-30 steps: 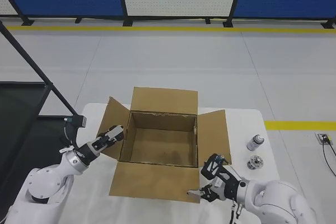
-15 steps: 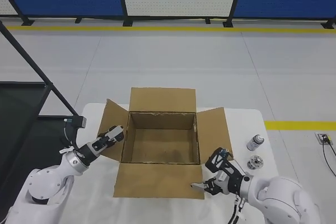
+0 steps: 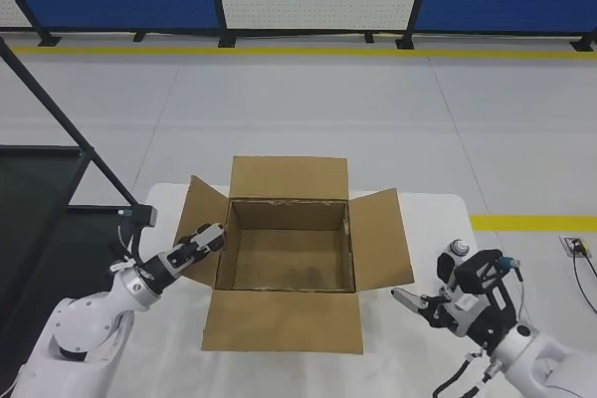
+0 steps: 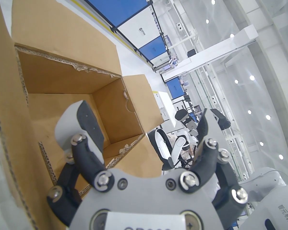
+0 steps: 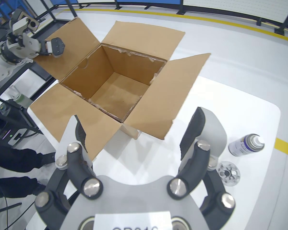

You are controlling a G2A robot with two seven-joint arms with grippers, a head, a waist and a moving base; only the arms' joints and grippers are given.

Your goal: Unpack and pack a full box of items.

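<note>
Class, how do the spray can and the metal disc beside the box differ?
The spray can stands upright; the metal disc lies flat and thin. The spray can is blue and white; the metal disc is bare grey with holes. Both rest on the table, outside the box.

Box [image 3: 289, 179] sits mid-table [image 3: 428, 214]; spray can [image 5: 246, 144] and disc [image 5: 228, 170] close together on the table, right of it.

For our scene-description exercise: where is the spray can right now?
In the right wrist view the spray can stands upright on the white table, on the robot's right of the open cardboard box, beside a metal disc.
</note>
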